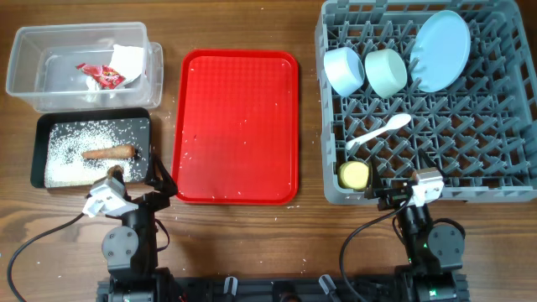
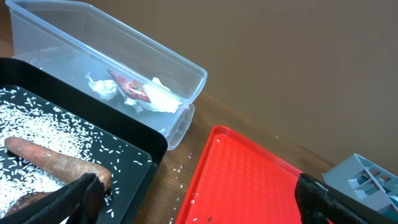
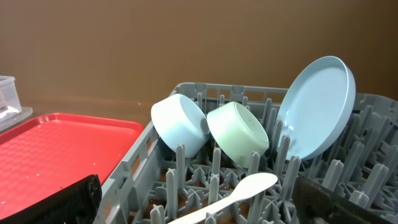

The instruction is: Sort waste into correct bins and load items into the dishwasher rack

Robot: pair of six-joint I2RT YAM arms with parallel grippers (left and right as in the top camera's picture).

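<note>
Tub (image 1: pixel 21 84) and shallow tray (image 1: pixel 40 151) left, serving tray (image 1: pixel 239 126) centre, rack (image 1: pixel 419 195) right.
Tub behind shallow tray; plate (image 1: pixel 440 49), spoon (image 1: pixel 382 132) and cup (image 1: pixel 354 174) in the rack.

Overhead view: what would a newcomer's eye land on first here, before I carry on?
The flat red serving tray at dead centre grabs the eye first. To its right, the big grey dishwasher rack holds a pale blue plate on edge beside a pale blue-white bowl and a mint green bowl. At left, white rice stands out against the black tray.
</note>
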